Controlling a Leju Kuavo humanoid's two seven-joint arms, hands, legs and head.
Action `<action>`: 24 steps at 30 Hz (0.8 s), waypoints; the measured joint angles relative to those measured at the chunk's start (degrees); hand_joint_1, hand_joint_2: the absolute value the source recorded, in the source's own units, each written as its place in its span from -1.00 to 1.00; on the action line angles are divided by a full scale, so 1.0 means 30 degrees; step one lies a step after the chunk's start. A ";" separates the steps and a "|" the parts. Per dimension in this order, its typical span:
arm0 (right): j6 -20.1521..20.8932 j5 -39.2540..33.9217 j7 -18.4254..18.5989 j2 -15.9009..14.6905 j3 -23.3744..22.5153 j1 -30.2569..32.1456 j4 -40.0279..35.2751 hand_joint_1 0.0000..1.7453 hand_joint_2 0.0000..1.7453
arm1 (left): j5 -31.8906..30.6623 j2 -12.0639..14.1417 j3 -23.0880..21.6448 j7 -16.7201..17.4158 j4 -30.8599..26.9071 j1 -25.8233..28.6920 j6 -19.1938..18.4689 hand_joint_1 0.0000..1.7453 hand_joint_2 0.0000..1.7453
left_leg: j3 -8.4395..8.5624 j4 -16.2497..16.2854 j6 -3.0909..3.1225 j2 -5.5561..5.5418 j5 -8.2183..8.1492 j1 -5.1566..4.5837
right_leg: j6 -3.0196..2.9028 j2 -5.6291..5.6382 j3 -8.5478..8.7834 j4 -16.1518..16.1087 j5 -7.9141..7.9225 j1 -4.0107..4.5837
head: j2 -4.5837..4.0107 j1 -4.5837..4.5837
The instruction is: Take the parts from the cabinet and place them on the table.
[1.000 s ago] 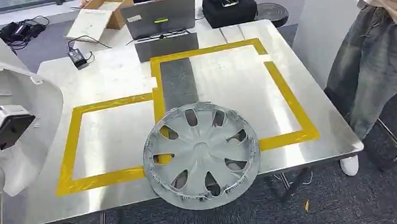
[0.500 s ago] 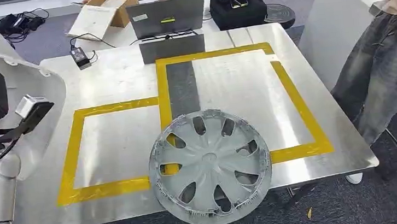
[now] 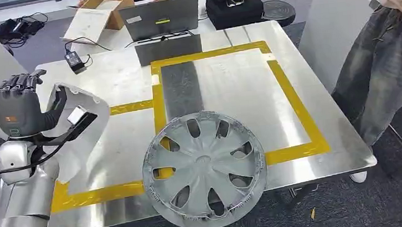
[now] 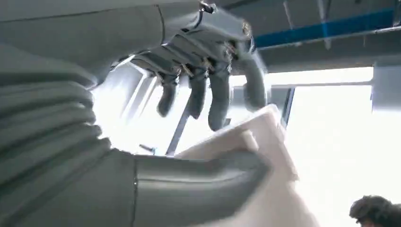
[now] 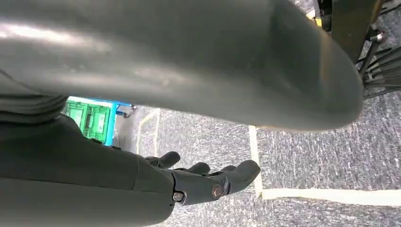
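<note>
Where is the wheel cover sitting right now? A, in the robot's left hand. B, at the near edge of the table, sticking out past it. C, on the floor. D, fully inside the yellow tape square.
B: the wheel cover lies on the table with its near side hanging past the edge, while the left hand holds a white part.

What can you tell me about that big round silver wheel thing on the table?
The wheel cover is a round silvery-grey disc that looks like plastic, with spokes fanning from a small centre cap and dark teardrop openings between them. Tiny clips or teeth show around its rim. It lies flat on the shiny metal table at the near edge, sticking out past it over the floor. It covers part of the yellow tape. Neither hand touches it.
</note>
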 joint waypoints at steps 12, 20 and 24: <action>0.0189 0.0117 0.0000 0.0051 0.0066 -0.0001 0.0000 -1.00 -1.00 | -0.0241 -0.0794 0.0823 -0.0072 0.1318 -0.0126 0.0007 -1.00 -1.00 | -0.0003 0.0039 -0.0015 -0.0003 -0.0007 -0.0023 | 0.0046 -0.0004 0.0070 -0.0062 0.0032 -0.0034 | 0.0000 -0.0007; 0.0320 0.0116 0.0000 0.0145 0.0066 0.0007 0.0007 -1.00 -1.00 | 0.0065 -0.0910 0.1325 -0.0692 0.1071 -0.0006 0.0022 -1.00 -1.00 | -0.0039 0.0212 0.0165 -0.0015 -0.0082 -0.0113 | 0.0247 -0.0026 0.0119 -0.0206 0.0160 -0.0171 | 0.0000 -0.0014; 0.0343 0.0168 0.0000 0.0196 0.0066 -0.0015 0.0007 -1.00 -1.00 | 0.0052 -0.1048 0.1405 -0.0860 0.0866 -0.0046 0.0051 -1.00 -1.00 | 0.0676 -0.1352 0.0573 0.0138 0.0836 0.0167 | 0.0542 -0.0067 0.0185 0.0096 -0.0465 -0.0043 | 0.0000 0.0101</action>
